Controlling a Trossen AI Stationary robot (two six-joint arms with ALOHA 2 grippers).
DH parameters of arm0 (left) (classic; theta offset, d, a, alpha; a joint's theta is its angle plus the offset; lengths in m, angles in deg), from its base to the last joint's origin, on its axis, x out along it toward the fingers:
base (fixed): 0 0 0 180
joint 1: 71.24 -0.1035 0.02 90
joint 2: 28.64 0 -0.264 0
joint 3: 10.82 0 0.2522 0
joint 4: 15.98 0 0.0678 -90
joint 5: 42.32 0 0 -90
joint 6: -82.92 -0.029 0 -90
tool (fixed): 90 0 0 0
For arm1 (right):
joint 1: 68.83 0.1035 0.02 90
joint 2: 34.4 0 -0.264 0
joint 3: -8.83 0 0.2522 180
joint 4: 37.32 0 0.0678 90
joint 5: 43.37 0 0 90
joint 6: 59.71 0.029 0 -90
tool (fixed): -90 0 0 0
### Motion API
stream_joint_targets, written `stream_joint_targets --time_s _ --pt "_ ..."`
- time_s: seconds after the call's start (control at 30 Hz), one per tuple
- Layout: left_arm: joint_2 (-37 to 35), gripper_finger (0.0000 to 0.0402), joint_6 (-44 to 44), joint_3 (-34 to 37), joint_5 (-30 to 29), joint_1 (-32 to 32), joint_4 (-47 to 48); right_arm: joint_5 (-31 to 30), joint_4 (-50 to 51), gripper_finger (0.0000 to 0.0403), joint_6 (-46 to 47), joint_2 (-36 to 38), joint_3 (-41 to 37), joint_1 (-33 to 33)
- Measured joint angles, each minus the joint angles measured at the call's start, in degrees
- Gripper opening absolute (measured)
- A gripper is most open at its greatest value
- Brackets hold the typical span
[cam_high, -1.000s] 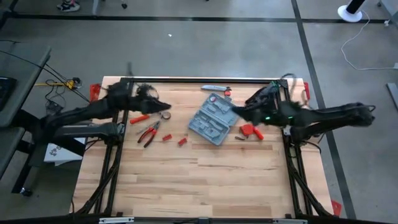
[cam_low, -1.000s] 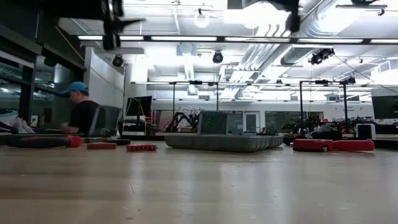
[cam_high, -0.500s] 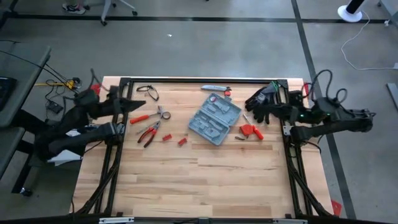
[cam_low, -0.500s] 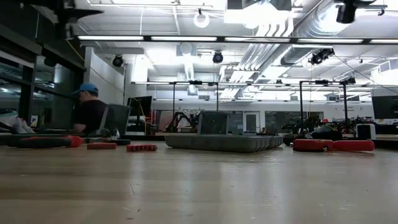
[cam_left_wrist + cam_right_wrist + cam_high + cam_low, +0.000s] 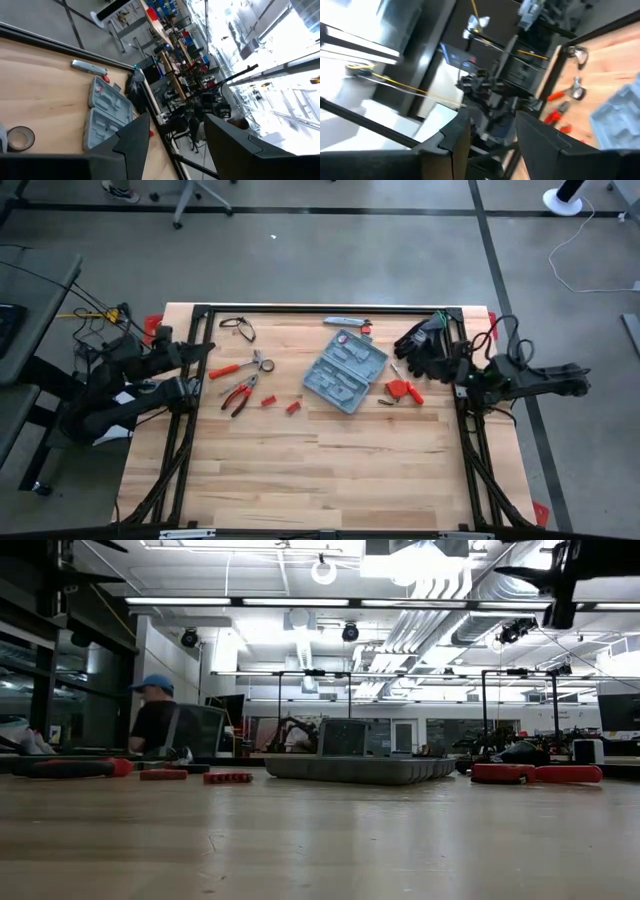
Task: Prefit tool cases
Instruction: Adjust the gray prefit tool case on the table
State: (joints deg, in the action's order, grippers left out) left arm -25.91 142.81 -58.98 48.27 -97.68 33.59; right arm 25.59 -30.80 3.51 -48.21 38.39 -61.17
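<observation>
from above, the grey-blue tool case [image 5: 345, 370] lies open near the middle of the far half of the wooden table [image 5: 320, 470], tilted. red-handled pliers [image 5: 238, 394] lie to its left, black gloves [image 5: 420, 345] to its right. the left gripper [image 5: 190, 350] sits at the table's left edge, the right gripper [image 5: 462, 370] at the right edge, both well apart from the case.

at table height, the case [image 5: 355, 768] lies flat; a person in a blue cap [image 5: 155, 720] sits behind.

in the left wrist view, the fingers [image 5: 132, 142] stand spread, holding nothing, the case [image 5: 107, 117] beyond.

in the right wrist view, the fingers [image 5: 455, 135] stand apart, empty.
</observation>
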Motion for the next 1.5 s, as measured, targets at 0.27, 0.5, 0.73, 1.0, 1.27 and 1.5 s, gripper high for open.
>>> stream_joint_targets --time_s 0.27,0.5,0.73,1.0,1.27,1.5 --pt "0.1 0.0179 -1.0 0.0 -2.03 0.0 0.17 -0.48 -4.86 0.0149 4.7 -0.49 -5.74 0.0" --pt "0.1 0.0179 -1.04 0.0 -3.24 0.0 0.13 -3.37 -8.84 0.0149 2.63 -0.47 -5.74 -0.02" --pt "0.1 0.0179 2.42 0.0 -3.24 0.0 0.11 -4.26 -9.94 0.0149 3.82 -0.47 -5.74 -0.07" --pt "0.1 0.0179 6.0 0.02 -2.83 0.0 0.09 -4.5 -10.35 0.0149 3.83 -0.47 -5.74 -0.55" --pt "0.1 0.0179 1.01 0.02 -2.76 0.0 0.12 -4.79 -11.0 0.0149 4.29 -0.47 -5.74 -0.58" --pt "0.1 0.0179 -0.5 0.02 -2.71 0.0 0.16 -4.97 -11.02 0.0149 7.76 -0.47 -5.74 -0.81"
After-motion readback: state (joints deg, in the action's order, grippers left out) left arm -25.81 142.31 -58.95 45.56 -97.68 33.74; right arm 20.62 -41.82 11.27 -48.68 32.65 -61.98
